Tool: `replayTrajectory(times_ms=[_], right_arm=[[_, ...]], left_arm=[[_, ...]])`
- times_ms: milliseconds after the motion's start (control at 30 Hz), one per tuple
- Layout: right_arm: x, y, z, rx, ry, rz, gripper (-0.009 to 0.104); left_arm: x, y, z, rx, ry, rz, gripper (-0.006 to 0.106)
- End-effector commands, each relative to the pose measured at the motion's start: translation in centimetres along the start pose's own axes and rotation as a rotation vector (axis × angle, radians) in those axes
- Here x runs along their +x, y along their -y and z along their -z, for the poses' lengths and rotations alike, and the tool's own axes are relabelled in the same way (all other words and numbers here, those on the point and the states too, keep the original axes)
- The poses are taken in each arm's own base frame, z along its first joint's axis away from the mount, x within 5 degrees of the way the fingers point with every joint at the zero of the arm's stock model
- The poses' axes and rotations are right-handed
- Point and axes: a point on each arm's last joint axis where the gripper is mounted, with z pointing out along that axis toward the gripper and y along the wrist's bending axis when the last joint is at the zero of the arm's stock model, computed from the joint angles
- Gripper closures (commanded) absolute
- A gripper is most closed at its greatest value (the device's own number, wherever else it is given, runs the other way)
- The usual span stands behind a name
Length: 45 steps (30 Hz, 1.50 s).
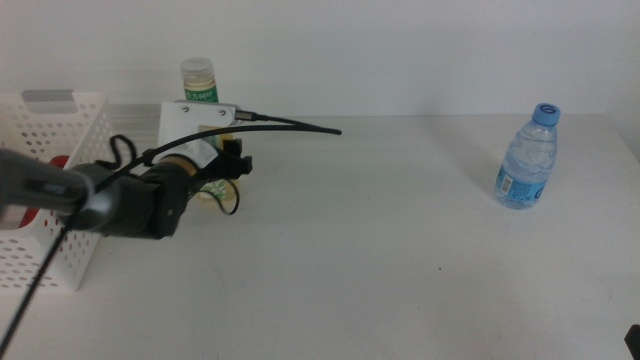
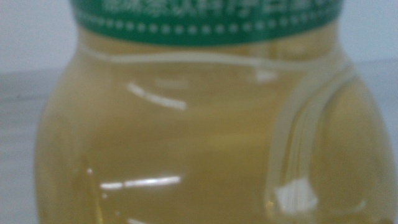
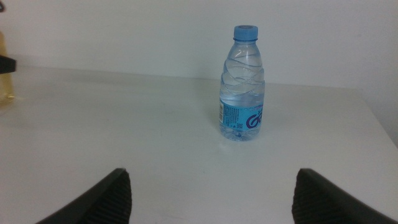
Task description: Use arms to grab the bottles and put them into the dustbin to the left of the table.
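Observation:
The yellow juice bottle (image 1: 199,90), with a white cap and green label, stands at the back left of the table (image 1: 380,250). My left gripper (image 1: 228,172) is around its lower body. The bottle's yellow body (image 2: 186,143) fills the left wrist view. The clear, blue-capped water bottle (image 1: 527,157) stands upright at the far right, and it also shows in the right wrist view (image 3: 241,84). My right gripper (image 3: 211,202) is open and empty, raised over the table's front right, well short of the water bottle. The white perforated dustbin (image 1: 45,120) stands at the left edge.
A patch of red (image 1: 60,162) shows through the dustbin's wall beside the left arm; I cannot tell what it is. A thick black cable (image 1: 290,124) arcs from the left wrist's white housing (image 1: 195,115). A white wall runs behind the table.

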Motion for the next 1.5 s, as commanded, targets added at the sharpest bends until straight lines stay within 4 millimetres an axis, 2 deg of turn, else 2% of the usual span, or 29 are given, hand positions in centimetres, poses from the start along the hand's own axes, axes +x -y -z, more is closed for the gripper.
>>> replayTrajectory(times_ms=[0, 267, 400, 700, 867, 1067, 1267, 1467], right_arm=[[-1.1, 0.1, 0.3, 0.012, 0.111, 0.016, 0.027], [-1.1, 0.1, 0.3, 0.012, 0.111, 0.016, 0.027], [-1.1, 0.1, 0.3, 0.012, 0.111, 0.016, 0.027], [-1.1, 0.1, 0.3, 0.012, 0.111, 0.016, 0.027], [-1.1, 0.1, 0.3, 0.012, 0.111, 0.016, 0.027], [-1.1, 0.1, 0.3, 0.012, 0.111, 0.016, 0.027], [-1.1, 0.1, 0.3, 0.012, 0.111, 0.016, 0.027], [-1.1, 0.1, 0.3, 0.012, 0.111, 0.016, 0.027]], left_arm=[[-5.9, 0.1, 3.1, 0.013, 0.260, 0.004, 0.091], [-7.6, 0.4, 10.5, 0.049, 0.279, -0.018, 0.091], [-8.6, 0.5, 13.9, 0.065, 0.188, -0.018, 0.091], [-11.0, 0.3, 19.2, 0.087, 0.070, -0.022, 0.091], [-11.6, 0.3, 20.7, 0.096, -0.057, -0.020, 0.091], [-14.1, -0.5, 21.5, 0.075, -0.224, -0.014, 0.091], [-17.7, -2.8, 21.8, 0.013, -0.317, -0.042, 0.091], [-20.3, -5.9, 20.4, -0.056, -0.432, -0.039, 0.091]])
